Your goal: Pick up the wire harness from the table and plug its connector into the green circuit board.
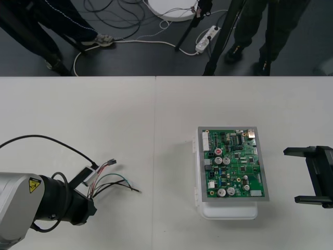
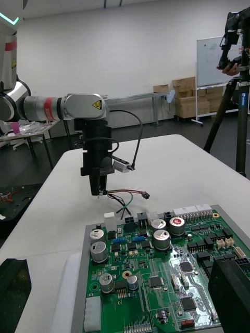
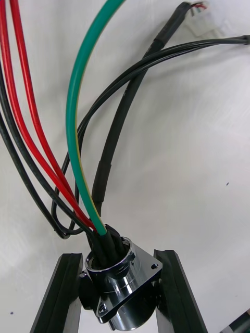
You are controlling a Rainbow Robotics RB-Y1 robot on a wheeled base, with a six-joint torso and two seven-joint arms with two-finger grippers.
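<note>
The wire harness's round metal socket (image 3: 122,289) sits between my left gripper's (image 3: 119,257) black fingers (image 3: 60,291), which are shut on its flange. Red, green and black wires (image 3: 78,130) fan out from it. In the front view the left gripper (image 1: 89,190) is at the table's near left, with the wires (image 1: 115,183) trailing right and the small black plug (image 1: 111,162) hanging free in the air. The green circuit board (image 1: 234,164) on its white base (image 1: 229,211) lies right of centre. My right gripper (image 1: 294,175) waits open just right of the board.
In the right wrist view the left gripper (image 2: 98,187) points down beyond the board (image 2: 156,276), with the plug (image 2: 146,195) beside it. Bare table separates harness and board. Tripod legs and cables stand on the dark floor (image 1: 156,57) past the far edge.
</note>
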